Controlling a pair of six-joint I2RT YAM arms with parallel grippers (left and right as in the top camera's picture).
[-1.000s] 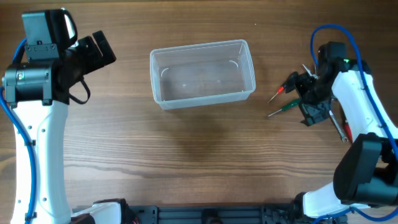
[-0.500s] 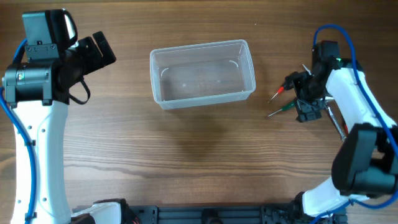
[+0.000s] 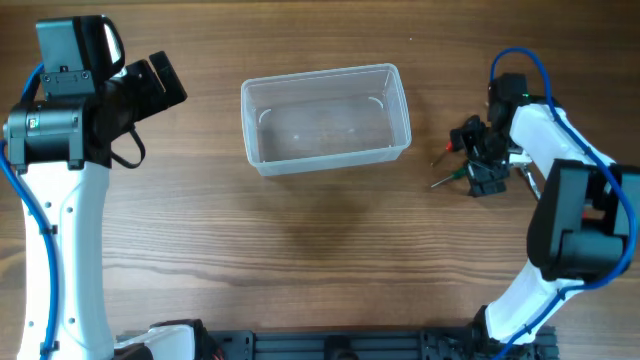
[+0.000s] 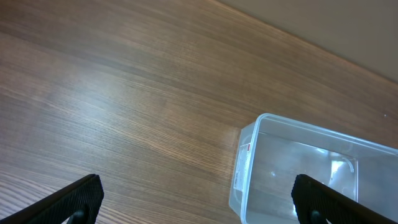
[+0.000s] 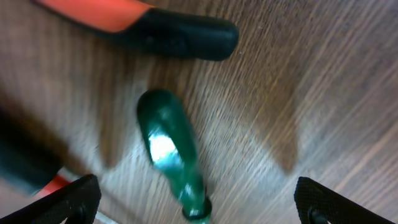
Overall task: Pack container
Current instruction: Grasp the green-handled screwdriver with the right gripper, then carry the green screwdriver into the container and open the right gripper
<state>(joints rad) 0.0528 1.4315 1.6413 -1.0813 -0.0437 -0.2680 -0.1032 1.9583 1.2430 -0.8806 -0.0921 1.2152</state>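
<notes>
The clear plastic container (image 3: 325,118) stands empty at the table's upper middle; its left end also shows in the left wrist view (image 4: 311,168). My right gripper (image 3: 478,160) is open, low over a green-handled screwdriver (image 3: 450,176), which lies between its fingertips in the right wrist view (image 5: 171,152). A red-and-black-handled tool (image 5: 155,25) lies just beyond it. My left gripper (image 4: 196,199) is open and empty, held high at the far left (image 3: 150,85), well away from the container.
More hand tools lie to the right of my right gripper, one with a metal shaft and red handle (image 3: 545,200). The wooden table (image 3: 320,260) carries nothing else in view.
My right gripper has moved left and dropped down over the screwdrivers, now straddling the green one. The left arm and the container have not moved.
</notes>
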